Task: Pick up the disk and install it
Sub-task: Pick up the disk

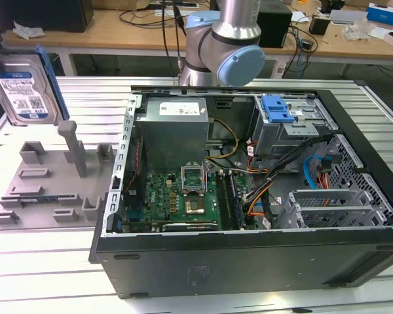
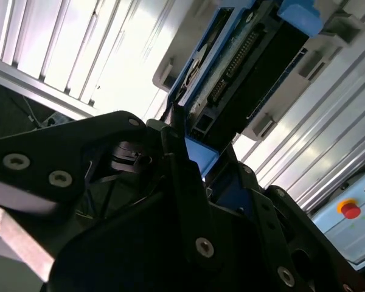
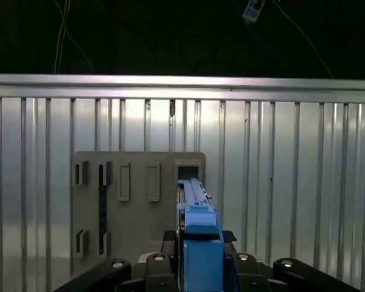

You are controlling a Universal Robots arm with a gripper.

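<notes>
The disk [image 1: 23, 91] hangs upright at the exterior view's far left, with its white-and-blue label facing the camera and a blue carrier rail along its edge. It is lifted clear above the grey fixture plate [image 1: 46, 180]. My gripper [image 1: 0, 52] is shut on the disk's top end. In the second wrist view my black fingers [image 2: 176, 176] clamp the blue rail, and the disk's [image 2: 249, 79] dark circuit side stretches away from them. The first wrist view looks along the disk [image 3: 193, 194] edge-on, with my gripper [image 3: 198, 271] around it and the fixture plate [image 3: 140, 201] below.
An open computer case [image 1: 249, 261] lies on the slatted metal table [image 1: 26, 275], to the exterior view's right of the fixture. Inside are a motherboard [image 1: 177, 196], a power supply [image 1: 173, 127] and a drive cage with a blue latch [image 1: 277, 108]. A grey post [image 1: 72, 147] rises from the fixture.
</notes>
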